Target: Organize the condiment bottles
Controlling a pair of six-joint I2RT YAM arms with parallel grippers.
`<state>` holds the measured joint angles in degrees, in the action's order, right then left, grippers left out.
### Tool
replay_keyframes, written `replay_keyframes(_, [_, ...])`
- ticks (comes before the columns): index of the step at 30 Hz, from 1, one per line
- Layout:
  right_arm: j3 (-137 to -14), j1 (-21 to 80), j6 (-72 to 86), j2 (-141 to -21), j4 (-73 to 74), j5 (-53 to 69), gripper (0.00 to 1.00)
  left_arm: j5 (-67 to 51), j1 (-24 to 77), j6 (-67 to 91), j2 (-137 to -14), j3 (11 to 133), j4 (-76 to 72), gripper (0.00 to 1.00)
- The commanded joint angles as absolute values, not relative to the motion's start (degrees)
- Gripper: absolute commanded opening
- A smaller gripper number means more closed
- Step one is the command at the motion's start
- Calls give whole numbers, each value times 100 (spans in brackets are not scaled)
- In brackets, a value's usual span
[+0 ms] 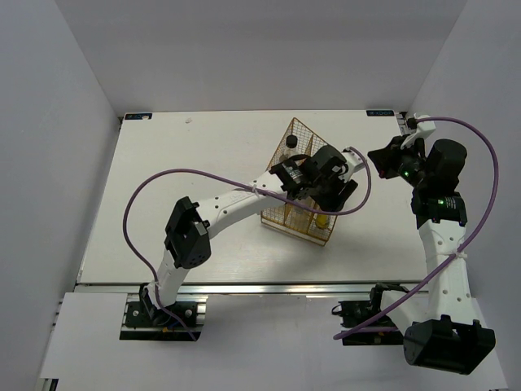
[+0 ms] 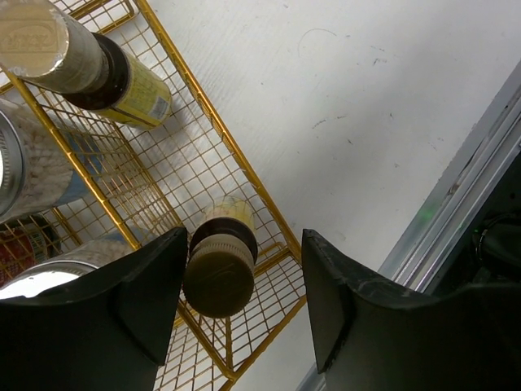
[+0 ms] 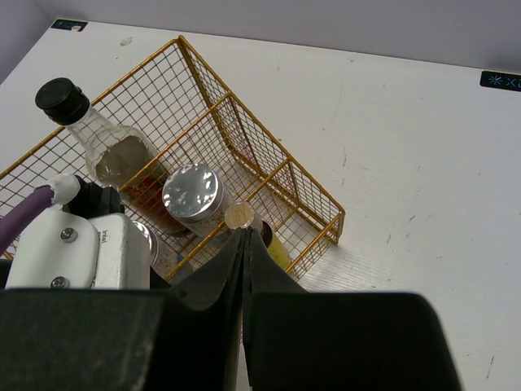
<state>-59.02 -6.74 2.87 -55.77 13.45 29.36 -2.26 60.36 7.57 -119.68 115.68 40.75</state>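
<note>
Between the widely spread fingers (image 2: 146,301) of the left gripper (image 2: 244,236) stood an amber bottle (image 2: 220,273), dark cap up, in an end compartment of the wire basket (image 2: 240,163). The fingers flanked it, and contact could not be told. Behind them the left arm reached from its base diagonally across the table (image 1: 187,155), its wrist bent down over the basket. The second amber bottle (image 2: 122,85), the silver-lidded bottles (image 3: 193,193) and the clear bottle (image 3: 106,151) stood in the basket too. The right gripper (image 3: 244,240) had its fingers pressed together on nothing. Its arm rose at the table's right side, apart from the basket, wrist turned toward it.
</note>
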Motion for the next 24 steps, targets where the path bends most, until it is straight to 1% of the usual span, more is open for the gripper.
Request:
replay_keyframes(1, [-5871,-703,308,-5528,1107,3059,0,-114,6082,809,-11567,11900,4113,69])
replay_keyframes(4, [-5880,-703,237,-5520,1125,3085,0,149,6100,826,-11470,12163,4192,75])
replay_keyframes(8, [-5880,-703,141,-5502,1178,3094,0,439,6100,861,-11251,12296,4149,80])
replay_keyframes(11, [-5889,-703,88,-5493,1204,3103,0,729,6100,896,-11057,12296,4087,82])
replay_keyframes(12, [-5906,-703,62,-5484,1222,3111,9,808,6100,905,-11004,12296,4087,83])
replay_keyframes(14, [-5924,-703,26,-5476,1300,3120,21,1115,6100,975,-10855,12270,4122,84])
replay_keyframes(15, [-5959,-703,26,-5476,1336,3129,33,1229,6100,1002,-10794,12235,4174,86])
replay_keyframes(16, [-5985,-703,-200,-5476,1379,3129,39,1352,6100,1037,-10610,12191,4192,88])
replay_keyframes(17, [-5994,-703,-254,-5476,1467,3138,46,1597,6091,1115,-10504,11982,4201,90])
replay_keyframes(18, [-6038,-703,-316,-5484,1520,3181,58,1704,6091,1151,-10364,11832,4175,94])
replay_keyframes(19, [-6055,-703,-377,-5493,1590,3199,65,1792,6082,1221,-10214,11665,4123,98])
replay_keyframes(20, [-6090,-703,-430,-5511,1730,3217,72,1923,6047,1265,-9856,11289,4061,98])
replay_keyframes(21, [-6134,-703,-457,-5589,1862,3278,89,1960,5995,1327,-9679,11094,3939,98])
replay_keyframes(23, [-6485,-703,-483,-5747,2239,3279,89,1977,5828,1546,-9083,10716,3789,98])
replay_keyframes(24, [-6652,-703,-483,-5957,2728,3157,89,1978,5758,1608,-8879,10331,3623,98])
